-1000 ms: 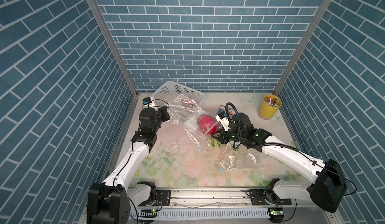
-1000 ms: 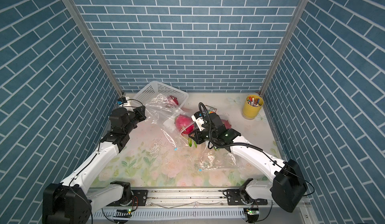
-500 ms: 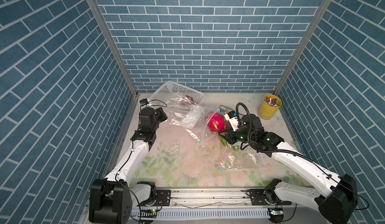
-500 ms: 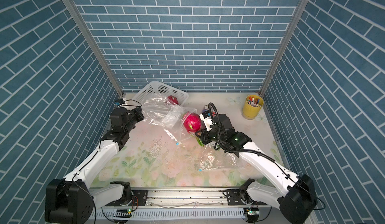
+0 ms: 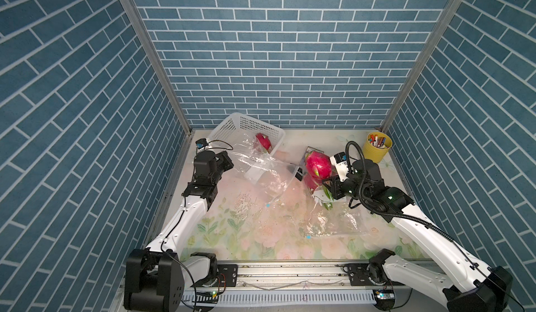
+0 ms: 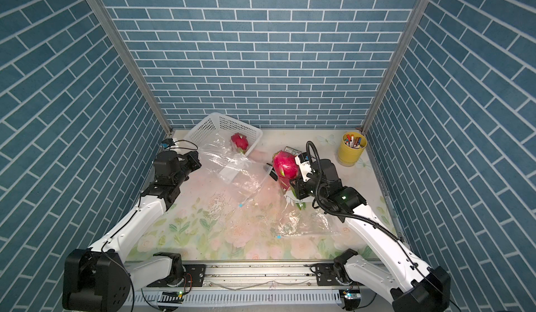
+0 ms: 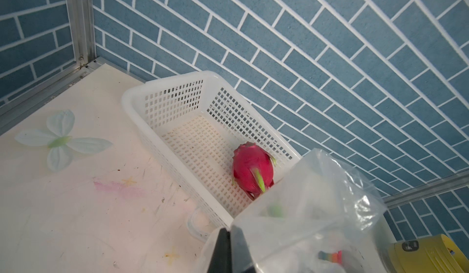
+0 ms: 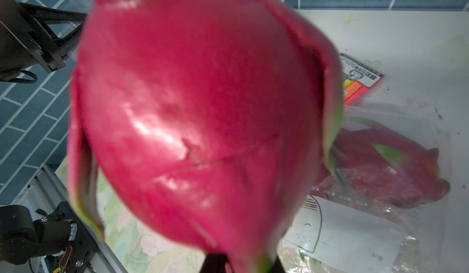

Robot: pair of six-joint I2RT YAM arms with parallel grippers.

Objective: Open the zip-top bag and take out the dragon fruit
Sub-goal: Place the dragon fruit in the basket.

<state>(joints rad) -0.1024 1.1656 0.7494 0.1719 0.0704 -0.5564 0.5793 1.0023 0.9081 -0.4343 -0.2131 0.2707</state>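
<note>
My right gripper (image 5: 321,177) (image 6: 293,180) (image 8: 241,261) is shut on a pink dragon fruit (image 5: 317,164) (image 6: 285,165) (image 8: 203,106) and holds it in the air, outside the bag, to the right of the bag's mouth. The fruit fills the right wrist view and hides most of the fingers. My left gripper (image 5: 229,162) (image 6: 197,161) (image 7: 229,233) is shut on an edge of the clear zip-top bag (image 5: 261,168) (image 6: 235,168) (image 7: 304,208). The bag hangs slack from that grip down to the table.
A white basket (image 5: 246,126) (image 7: 177,99) at the back left holds another dragon fruit (image 5: 263,142) (image 7: 252,169). Under the right arm a second clear bag (image 5: 333,217) lies with a dragon fruit (image 8: 380,172) inside. A yellow pen cup (image 5: 377,148) and a marker pack (image 8: 360,81) sit at the back right.
The right gripper has carried the dragon fruit out of the bag, to the right and upward. The left gripper kept its hold and the emptied bag has sagged.
</note>
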